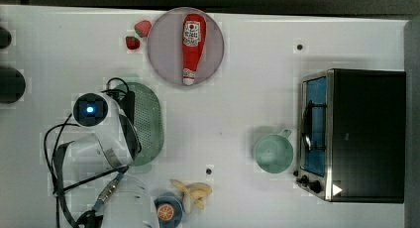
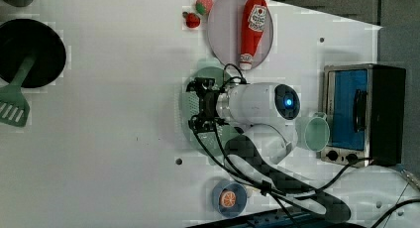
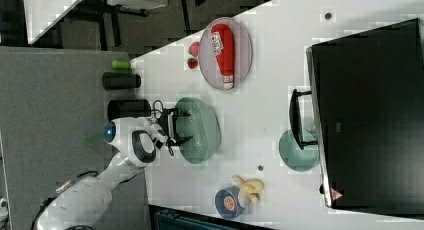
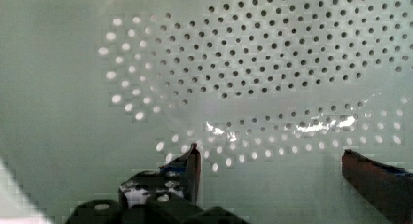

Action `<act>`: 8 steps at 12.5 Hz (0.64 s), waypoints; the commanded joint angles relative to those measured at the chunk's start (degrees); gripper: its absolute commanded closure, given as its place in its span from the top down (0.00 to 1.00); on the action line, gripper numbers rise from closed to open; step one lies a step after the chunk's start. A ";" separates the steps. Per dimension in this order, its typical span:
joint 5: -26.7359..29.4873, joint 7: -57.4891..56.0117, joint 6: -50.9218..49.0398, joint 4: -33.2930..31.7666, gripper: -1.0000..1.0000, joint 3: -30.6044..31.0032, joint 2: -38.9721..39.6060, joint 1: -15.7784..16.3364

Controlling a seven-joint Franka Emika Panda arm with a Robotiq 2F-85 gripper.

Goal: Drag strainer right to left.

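Observation:
The strainer (image 1: 150, 124) is a pale green oval colander lying on the white table, at the top view's left of centre. My gripper (image 2: 197, 104) hangs directly over it, its dark fingers spread wide apart. From the wrist camera, the perforated bottom of the strainer (image 4: 243, 63) spreads out close below, and the gripper (image 4: 277, 170) is open with one fingertip (image 4: 192, 163) and the other (image 4: 375, 177) low inside the bowl. Nothing is held between them. In the right view, the gripper (image 3: 176, 126) sits over the strainer (image 3: 204, 130) near one long rim.
A green mug (image 1: 273, 152) stands beside a toaster oven (image 1: 361, 134) at the top view's right. A plate (image 1: 161, 49) carries a ketchup bottle (image 1: 192, 44), with strawberries (image 1: 138, 34) next to it. A banana (image 1: 195, 192) and a blue bowl (image 1: 168, 210) lie below.

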 commanded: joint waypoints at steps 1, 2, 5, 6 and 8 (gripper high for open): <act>0.82 6.25 -0.49 3.56 1.00 0.41 2.14 4.34; 0.82 6.83 -0.51 4.27 1.00 0.41 2.59 4.99; 0.85 9.30 -0.55 6.31 1.00 0.41 3.78 6.98; 0.85 11.07 -0.53 7.06 1.00 0.41 4.14 7.61; 0.85 13.27 -0.54 8.64 1.00 0.40 4.96 8.78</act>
